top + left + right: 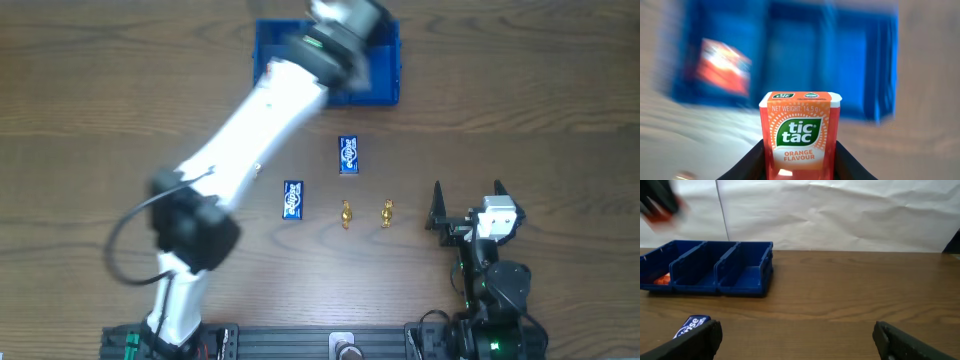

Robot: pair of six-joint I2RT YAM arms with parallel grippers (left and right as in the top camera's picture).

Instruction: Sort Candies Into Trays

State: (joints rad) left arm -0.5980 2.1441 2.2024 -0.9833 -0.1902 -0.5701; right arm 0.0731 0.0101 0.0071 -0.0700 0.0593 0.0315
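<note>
Candies were spread across the wooden table (560,120) in the top view: two blue packets, one (348,155) just above the centre of the frame and the other (293,199) to its lower left, and two gold-wrapped sweets (346,214) (388,212) side by side below them, with a third mostly hidden by the left arm. The blue tray (385,60) sat at the top centre, and the left arm reached up from the lower left so that its left gripper (350,25) hung over the tray. At the lower right the right gripper (467,205) sat near its base, its fingers spread wide with nothing between them. In the left wrist view, an orange box (801,135) stood upright, clamped between the two dark fingers (752,162), with the tray's compartments beyond it and a second orange box (724,67), blurred, lying inside one of them. In the right wrist view the tray showed three compartments in a row, with something orange resting in an end one; the other two looked bare as far as could be seen. A blue packet lay near one of the open fingers (695,342). By my reading, one orange box was sorted, a second was about to be dropped in, and the two blue packets and three gold sweets were yet to be moved.
</note>
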